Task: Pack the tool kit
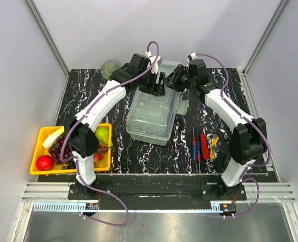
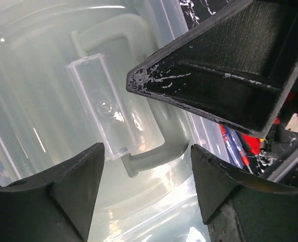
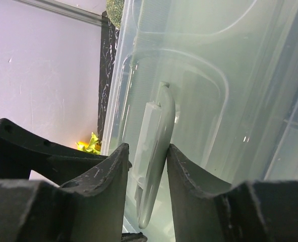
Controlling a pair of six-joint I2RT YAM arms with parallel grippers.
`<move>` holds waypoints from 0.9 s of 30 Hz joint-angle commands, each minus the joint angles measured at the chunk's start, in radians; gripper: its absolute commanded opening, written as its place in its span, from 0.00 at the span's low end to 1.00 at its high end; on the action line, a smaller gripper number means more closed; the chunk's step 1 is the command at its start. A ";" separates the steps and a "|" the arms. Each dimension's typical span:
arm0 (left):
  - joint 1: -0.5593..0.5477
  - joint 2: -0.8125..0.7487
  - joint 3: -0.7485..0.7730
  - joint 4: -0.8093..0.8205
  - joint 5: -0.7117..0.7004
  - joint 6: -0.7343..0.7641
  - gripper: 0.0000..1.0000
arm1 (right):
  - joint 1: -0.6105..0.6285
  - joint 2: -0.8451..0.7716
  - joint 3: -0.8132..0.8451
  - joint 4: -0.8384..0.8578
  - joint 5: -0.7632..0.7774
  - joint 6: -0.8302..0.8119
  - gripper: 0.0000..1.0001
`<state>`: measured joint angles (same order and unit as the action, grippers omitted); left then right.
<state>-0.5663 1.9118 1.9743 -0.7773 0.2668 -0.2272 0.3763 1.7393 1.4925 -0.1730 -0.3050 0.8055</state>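
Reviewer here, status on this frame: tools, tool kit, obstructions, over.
Left tool open above lid handle. Right tool straddles that handle, grip unclear. Hand tools lie outside toolbox, on table to its right. Both tools crowd one handle.

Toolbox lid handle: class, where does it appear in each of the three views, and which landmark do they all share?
Left wrist: lid handle sits in the centre, curving between the left fingers.
Right wrist: lower centre, seen edge-on between the right fingers.
Top external: cannot be made out; both arms meet over the far end of the lid.
Shared landmark: the translucent toolbox.
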 commanded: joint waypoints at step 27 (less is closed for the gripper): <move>-0.213 -0.043 -0.123 0.219 -0.686 0.219 0.59 | 0.009 0.023 0.074 0.001 -0.055 0.072 0.42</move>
<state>-0.7692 1.8408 1.8542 -0.6300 -0.2295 -0.0330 0.3763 1.7832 1.5505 -0.2142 -0.3347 0.8646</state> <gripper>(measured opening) 0.628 0.415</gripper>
